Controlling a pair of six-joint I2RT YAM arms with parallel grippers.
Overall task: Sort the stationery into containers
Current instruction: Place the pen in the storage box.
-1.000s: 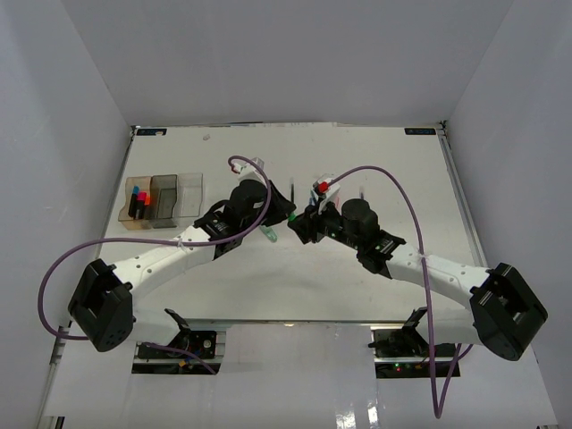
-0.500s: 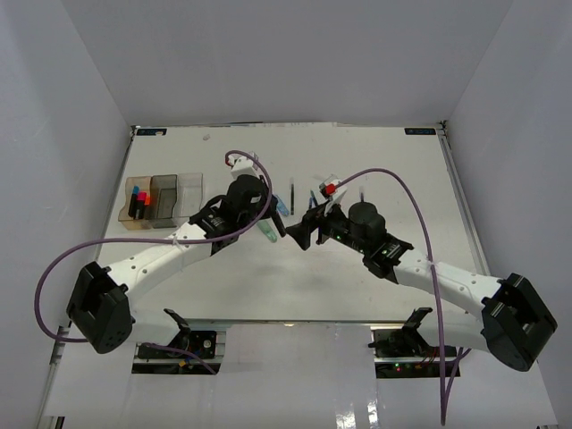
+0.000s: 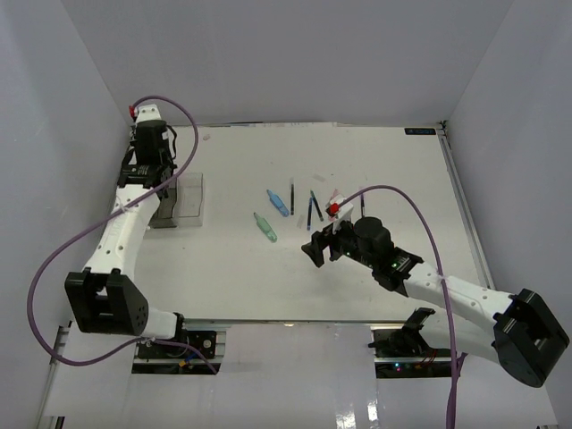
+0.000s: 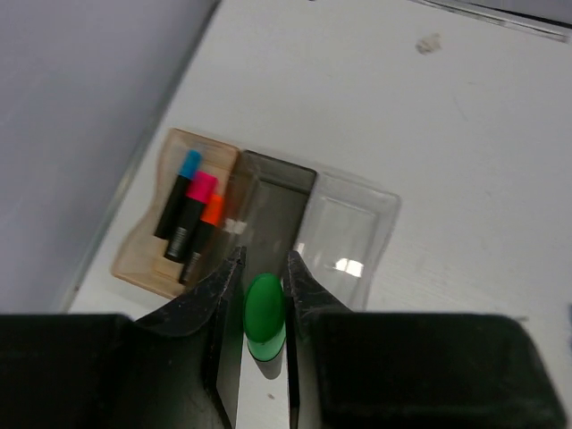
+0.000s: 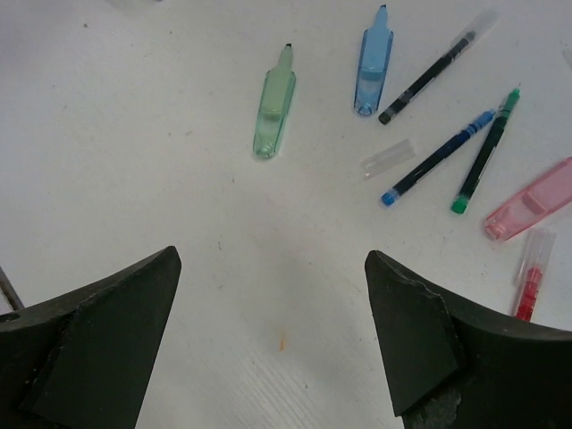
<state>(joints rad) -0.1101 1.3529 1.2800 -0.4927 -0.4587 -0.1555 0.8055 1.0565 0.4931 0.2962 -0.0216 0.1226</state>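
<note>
The fingers [image 4: 222, 288] of the left gripper [image 4: 264, 268] are clamped on a green-capped highlighter [image 4: 264, 308], which sits between them with its cap toward the camera. Just beyond, in the wrist view, lie the containers — the grey box [image 4: 277, 192] at 12 o'clock, the amber box [image 4: 143, 255] at 10 o'clock and the clear box [image 4: 357, 223] at 1 o'clock. The amber box holds three highlighters [image 4: 192, 214], with blue, pink and orange caps.

The fingers [image 5: 98, 331] of the right gripper [image 5: 270, 259] stand wide apart and hold nothing, above a bare part of the table [image 5: 179, 179]. Ahead of them, at 12 o'clock, lies a green tapered piece [image 5: 274, 105], and at 1 o'clock a blue tapered piece [image 5: 374, 63]. Toward 2 o'clock thin pens [image 5: 438, 156] and a pink piece [image 5: 532, 198] lie loose, close to each other.

The table is white, and pale grey walls [image 3: 268, 54] close it on three sides.
</note>
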